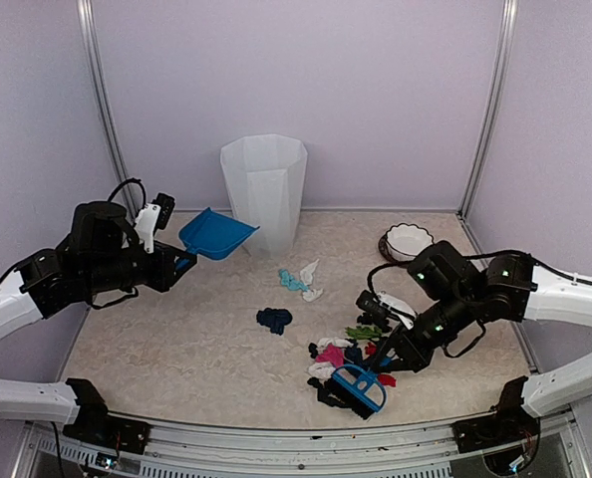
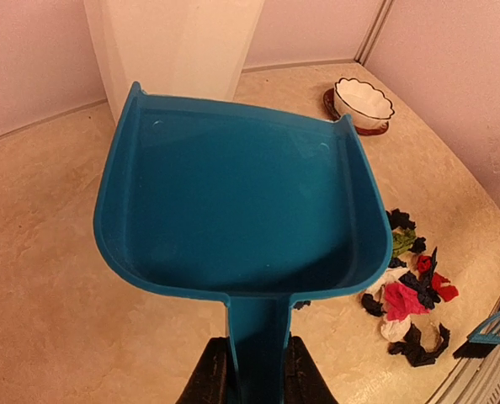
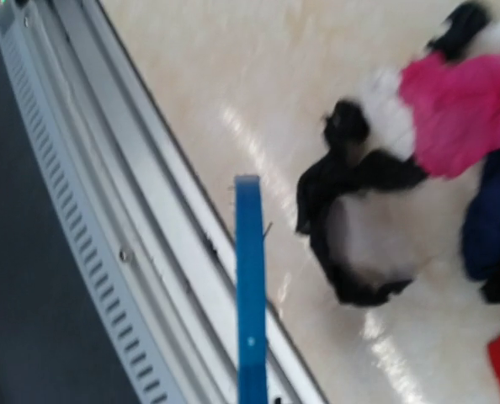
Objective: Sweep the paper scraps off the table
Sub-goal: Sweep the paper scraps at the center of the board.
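Paper scraps (image 1: pixel 341 357) in pink, red, black, green and white lie heaped on the beige table (image 1: pixel 176 339) at the front right. A teal and white bit (image 1: pixel 300 279) and a dark blue bit (image 1: pixel 273 319) lie apart nearer the middle. My left gripper (image 1: pixel 176 264) is shut on the handle of the blue dustpan (image 1: pixel 216 234) and holds it in the air, empty, next to the bin. The left wrist view shows the dustpan (image 2: pixel 233 202), the gripper (image 2: pixel 257 374) and the heap (image 2: pixel 406 295). My right gripper (image 1: pixel 384 363) holds the blue brush (image 1: pixel 361 386) at the heap's near edge. The right wrist view shows the brush (image 3: pixel 250 295) beside the scraps (image 3: pixel 460 109).
A tall white bin (image 1: pixel 264 189) stands at the back centre. A white scalloped bowl (image 1: pixel 408 241) sits at the back right. The table's metal front edge (image 3: pixel 149 210) runs just beside the brush. Pale lavender walls close in the back and sides.
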You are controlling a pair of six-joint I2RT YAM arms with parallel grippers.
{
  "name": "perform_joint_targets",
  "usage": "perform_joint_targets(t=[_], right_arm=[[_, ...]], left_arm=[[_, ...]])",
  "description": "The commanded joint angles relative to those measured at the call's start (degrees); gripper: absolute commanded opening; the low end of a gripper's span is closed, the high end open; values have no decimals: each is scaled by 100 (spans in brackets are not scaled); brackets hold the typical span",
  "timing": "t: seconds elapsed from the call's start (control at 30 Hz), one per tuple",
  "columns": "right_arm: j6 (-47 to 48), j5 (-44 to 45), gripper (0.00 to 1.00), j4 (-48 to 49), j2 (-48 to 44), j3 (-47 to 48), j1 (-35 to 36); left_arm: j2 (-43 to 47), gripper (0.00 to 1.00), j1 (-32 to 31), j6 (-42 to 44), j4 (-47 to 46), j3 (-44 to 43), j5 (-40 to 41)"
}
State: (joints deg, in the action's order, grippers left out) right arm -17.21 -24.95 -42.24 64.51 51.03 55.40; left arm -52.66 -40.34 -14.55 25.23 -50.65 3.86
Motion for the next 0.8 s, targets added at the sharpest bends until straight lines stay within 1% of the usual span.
perform_joint_targets(t=[0.0, 0.27, 0.43, 0.57, 0.77], right_arm=[[218, -424, 0, -69, 494, 58, 78], [530, 465, 0, 108, 1510, 512, 80], [705, 1656, 0, 54, 1945, 1014, 40], [871, 2412, 0, 156, 2184, 1455, -130], [1023, 2744, 0, 394, 2354, 2201, -286]], left_arm=[[29, 0, -18, -1, -323, 118, -367], [137, 0, -14, -59, -334, 255, -492], [168, 0, 41, -79, -316, 314, -532], [193, 0, 111, -151, -349, 369, -622], [200, 0, 313, -386, -544, 461, -876]])
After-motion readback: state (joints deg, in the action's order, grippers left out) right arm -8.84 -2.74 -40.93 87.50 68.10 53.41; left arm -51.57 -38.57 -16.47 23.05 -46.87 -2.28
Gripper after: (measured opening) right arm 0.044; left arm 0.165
